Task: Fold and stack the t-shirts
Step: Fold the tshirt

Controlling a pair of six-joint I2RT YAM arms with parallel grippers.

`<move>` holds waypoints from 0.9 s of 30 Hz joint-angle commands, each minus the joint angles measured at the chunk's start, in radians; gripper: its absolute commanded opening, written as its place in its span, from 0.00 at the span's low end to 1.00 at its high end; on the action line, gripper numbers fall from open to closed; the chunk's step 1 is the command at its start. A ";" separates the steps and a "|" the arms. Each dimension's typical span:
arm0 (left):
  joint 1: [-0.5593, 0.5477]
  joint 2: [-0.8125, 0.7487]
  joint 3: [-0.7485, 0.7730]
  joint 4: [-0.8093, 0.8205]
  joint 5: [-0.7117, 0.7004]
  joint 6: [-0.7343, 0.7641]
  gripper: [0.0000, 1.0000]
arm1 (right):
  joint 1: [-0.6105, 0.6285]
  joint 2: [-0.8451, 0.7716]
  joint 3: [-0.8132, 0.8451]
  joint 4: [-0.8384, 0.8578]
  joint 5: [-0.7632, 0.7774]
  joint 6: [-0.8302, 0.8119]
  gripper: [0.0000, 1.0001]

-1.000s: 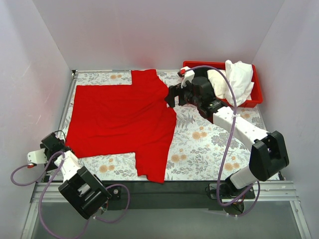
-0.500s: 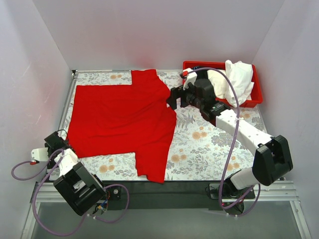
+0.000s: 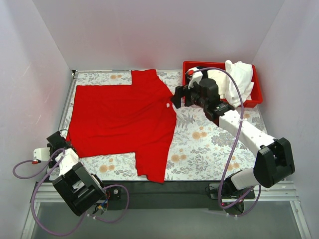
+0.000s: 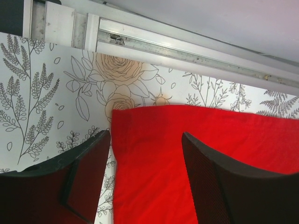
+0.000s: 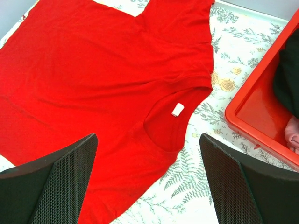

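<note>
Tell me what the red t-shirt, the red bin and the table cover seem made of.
Red t-shirt: soft matte cloth, likely cotton knit; it lies limp with fine creases. Red bin: rigid glossy plastic; its floor shows sheen. Table cover: smooth floral-printed sheet, cloth or vinyl; cannot tell.

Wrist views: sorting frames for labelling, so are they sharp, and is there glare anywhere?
Left wrist: red shirt edge and floral table print crisp, no glare. Right wrist: neck label sharp; soft sheen on the red bin.
</note>
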State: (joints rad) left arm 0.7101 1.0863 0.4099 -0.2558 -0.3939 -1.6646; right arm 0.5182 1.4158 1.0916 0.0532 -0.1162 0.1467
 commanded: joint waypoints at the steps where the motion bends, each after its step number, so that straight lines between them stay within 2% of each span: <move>1: -0.006 -0.011 -0.013 -0.014 -0.045 -0.012 0.58 | -0.010 -0.040 -0.009 0.031 -0.022 0.011 0.82; 8: -0.005 0.073 0.004 -0.010 -0.045 -0.015 0.57 | -0.041 -0.057 -0.024 0.040 -0.034 0.017 0.82; 11: -0.006 0.058 0.006 -0.005 -0.046 -0.012 0.49 | -0.053 -0.063 -0.033 0.046 -0.040 0.021 0.82; 17: -0.006 0.073 0.017 0.004 -0.051 0.005 0.46 | -0.069 -0.067 -0.041 0.051 -0.050 0.025 0.82; 19: -0.006 0.081 0.015 0.009 -0.046 0.005 0.40 | -0.072 -0.066 -0.042 0.053 -0.051 0.025 0.82; 20: -0.006 0.081 0.013 0.010 -0.045 0.005 0.25 | -0.073 -0.066 -0.044 0.054 -0.053 0.025 0.82; 23: -0.006 0.047 0.006 0.010 -0.039 0.009 0.00 | -0.080 -0.061 -0.047 0.056 -0.054 0.028 0.82; 27: -0.009 -0.038 0.006 0.004 0.010 0.023 0.00 | -0.081 -0.057 -0.048 0.053 -0.062 0.028 0.82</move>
State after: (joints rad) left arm 0.7048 1.1179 0.4160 -0.2424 -0.4046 -1.6539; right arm 0.4442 1.3788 1.0485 0.0635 -0.1619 0.1635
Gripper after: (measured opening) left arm 0.031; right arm 0.823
